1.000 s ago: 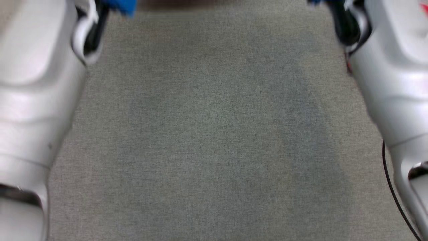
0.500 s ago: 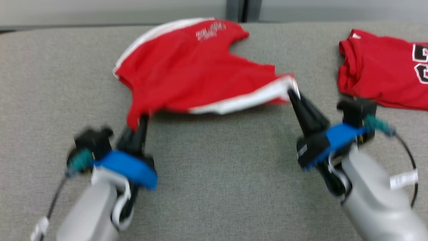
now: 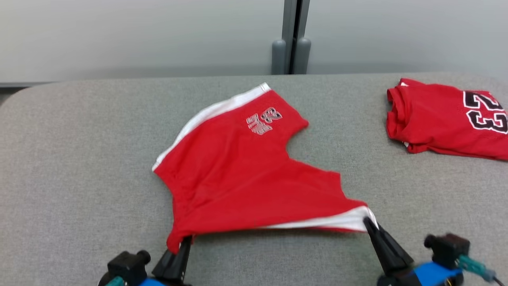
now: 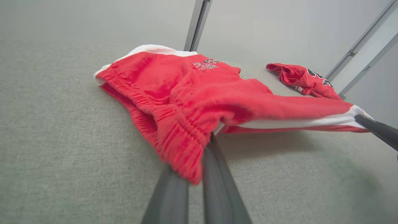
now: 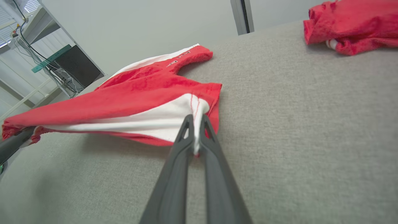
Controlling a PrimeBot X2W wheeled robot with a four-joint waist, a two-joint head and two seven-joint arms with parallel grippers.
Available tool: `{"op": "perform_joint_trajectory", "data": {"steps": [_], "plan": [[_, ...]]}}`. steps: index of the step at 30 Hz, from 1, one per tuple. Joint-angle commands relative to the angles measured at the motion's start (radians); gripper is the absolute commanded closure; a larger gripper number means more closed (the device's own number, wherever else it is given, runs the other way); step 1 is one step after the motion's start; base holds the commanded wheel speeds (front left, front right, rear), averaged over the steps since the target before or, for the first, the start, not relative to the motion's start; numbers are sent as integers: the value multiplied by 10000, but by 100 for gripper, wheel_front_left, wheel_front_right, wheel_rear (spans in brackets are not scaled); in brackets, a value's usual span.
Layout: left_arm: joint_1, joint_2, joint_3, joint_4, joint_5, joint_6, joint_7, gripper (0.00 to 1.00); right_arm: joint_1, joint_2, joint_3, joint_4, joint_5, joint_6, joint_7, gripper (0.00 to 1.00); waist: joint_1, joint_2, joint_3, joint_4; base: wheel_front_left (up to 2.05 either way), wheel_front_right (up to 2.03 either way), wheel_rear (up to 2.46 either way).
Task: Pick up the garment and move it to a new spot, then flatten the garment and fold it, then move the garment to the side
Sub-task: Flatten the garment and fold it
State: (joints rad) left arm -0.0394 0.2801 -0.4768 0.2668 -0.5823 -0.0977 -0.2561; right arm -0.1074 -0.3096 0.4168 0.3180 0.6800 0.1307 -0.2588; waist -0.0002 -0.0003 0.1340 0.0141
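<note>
The garment (image 3: 246, 174) is a pair of red shorts with white side stripes and a "23" print, spread on the grey padded table (image 3: 79, 159). Its near edge is lifted and stretched between my two grippers. My left gripper (image 3: 183, 240) is shut on the red elastic waistband corner (image 4: 186, 146) at the lower left. My right gripper (image 3: 367, 222) is shut on the white-striped corner (image 5: 196, 109) at the lower right. The far leg with the print lies flat on the table.
A second red garment (image 3: 444, 119) with a black "23" lies folded at the table's back right, also seen as the red garment (image 5: 351, 25). A pale wall with a grey post (image 3: 291, 39) stands behind the table.
The head camera has tilted up from the bare table to the far edge and wall. The shorts stay stretched between both shut grippers, which now sit at the view's bottom edge.
</note>
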Motion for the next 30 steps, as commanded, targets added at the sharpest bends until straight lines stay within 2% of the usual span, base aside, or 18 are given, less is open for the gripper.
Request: {"op": "perform_joint_trajectory", "data": {"steps": [1,8,13,18,22,30], "plan": [[210,114,-20,-179,-28,79,44,100,478,-97,-231,-257,-15,3,66,100,2,3,-114,-24,0,0,0],[1116,508,-137,-1079,-140,220,441,100,2129,293,-1582,-1802,-507,1,709,100,2,3,-279,-20,0,0,0],[960,560,-362,-1299,-54,148,656,100,2064,558,-2088,-2408,-1004,3,1136,100,2,3,-177,102,0,0,0],[263,511,-523,-1362,140,29,662,100,907,350,-2298,-2487,-1354,3,1365,100,2,3,159,297,0,0,0],[-510,443,-533,-1316,151,-69,565,100,-761,115,-2166,-2099,-1496,3,1480,100,2,3,625,525,0,0,0],[-2489,77,-521,-379,-117,-253,340,100,-4583,-83,-1346,124,-1762,4,1823,100,2,3,1696,1312,0,0,0]]}}
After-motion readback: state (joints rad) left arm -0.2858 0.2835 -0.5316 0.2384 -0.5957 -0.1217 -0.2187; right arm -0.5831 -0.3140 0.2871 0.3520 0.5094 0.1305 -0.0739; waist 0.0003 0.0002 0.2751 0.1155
